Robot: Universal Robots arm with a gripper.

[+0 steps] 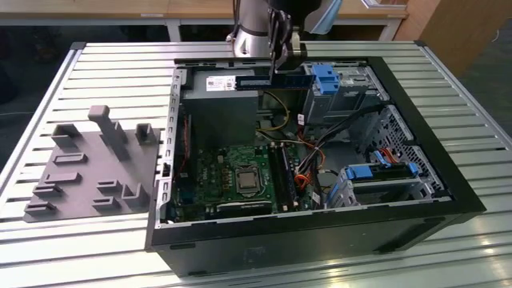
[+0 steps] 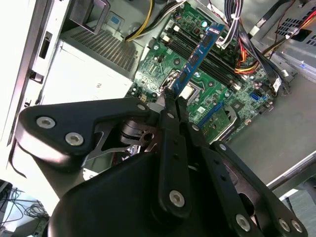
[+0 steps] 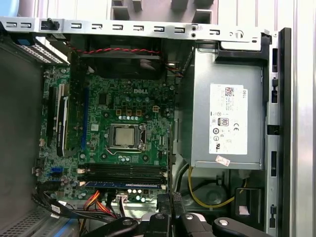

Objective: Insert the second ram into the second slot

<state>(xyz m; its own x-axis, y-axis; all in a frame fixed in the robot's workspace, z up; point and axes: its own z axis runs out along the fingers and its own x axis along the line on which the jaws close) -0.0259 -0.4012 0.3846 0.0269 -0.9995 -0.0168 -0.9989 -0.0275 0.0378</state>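
End effector (image 2: 171, 95) grips second ram (image 2: 198, 55) above case (image 1: 320, 240).

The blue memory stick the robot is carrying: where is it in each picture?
Exterior view: the second ram hangs level in the tool, above the far end of the open case.
Second wrist view: it slants away from the tool's tips, over the green board.
First wrist view: cannot tell; a thin blue strip beside the memory slots may be another stick.
Shared landmark: the grey power supply box, in all three views.

Black end effector (image 2: 171, 96), silver screws (image 2: 177, 198)
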